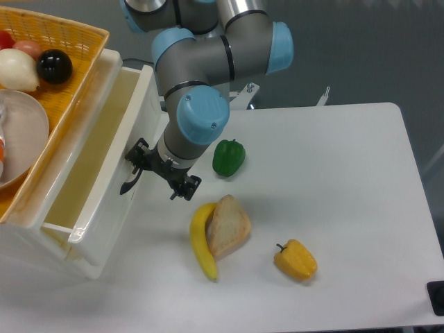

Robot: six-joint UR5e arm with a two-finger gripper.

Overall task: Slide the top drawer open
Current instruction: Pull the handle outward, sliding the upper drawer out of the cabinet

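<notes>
Fixed camera, looking down on the table.

Top drawer [104, 173]: deep white box, pulled well out of the white cabinet [28, 239] at the left; its pale interior shows bare, and its flat front faces the table.

Handle [129, 182]: curved black bar on the drawer front, partly hidden behind the gripper.

Gripper [161, 175]: black, two-fingered, right at the drawer front; one finger sits by the handle, the other points out over the table (whether the handle is actually clamped cannot be told from this angle).

Table [333, 208]: white. On it, a green bell pepper [228, 157] just beside the arm, a banana [202, 241] touching a slice of bread [227, 225], and a yellow bell pepper [295, 259] near them.

Orange basket [66, 76]: on top of the cabinet, holding a black ball [55, 66].
</notes>
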